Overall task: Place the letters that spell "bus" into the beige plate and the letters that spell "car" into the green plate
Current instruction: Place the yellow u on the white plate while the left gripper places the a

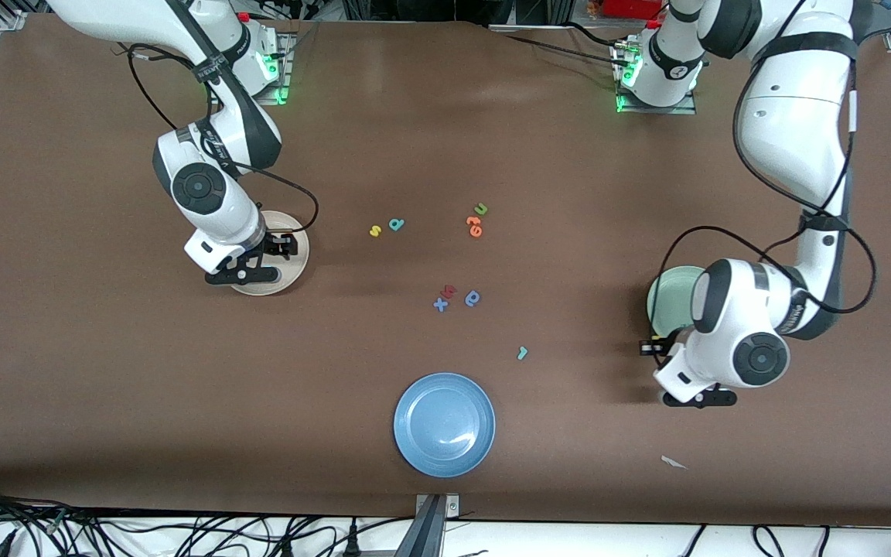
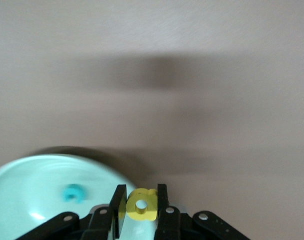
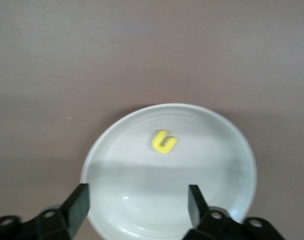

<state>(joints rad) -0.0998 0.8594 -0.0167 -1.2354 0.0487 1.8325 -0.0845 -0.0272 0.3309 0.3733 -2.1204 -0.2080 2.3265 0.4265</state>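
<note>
brown table (image 1: 105,387) – blue plate (image 1: 444,425), mint-green plate (image 2: 36,190), cream plate (image 3: 217,165), yellow u (image 3: 164,141), yellow a (image 2: 141,205).

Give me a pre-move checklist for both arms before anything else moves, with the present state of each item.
1. Right gripper open and empty over the beige plate: ok.
2. Yellow "u" lying in the beige plate: ok.
3. Left gripper shut on the yellow "a": ok.
4. Yellow "a" fully over the green plate for release: not ok, it is at the rim.
5. Teal "c" already in the green plate: ok.
6. Yellow "s", teal "b" and teal "r" still to collect from the table: not ok, none is in a plate.
</note>
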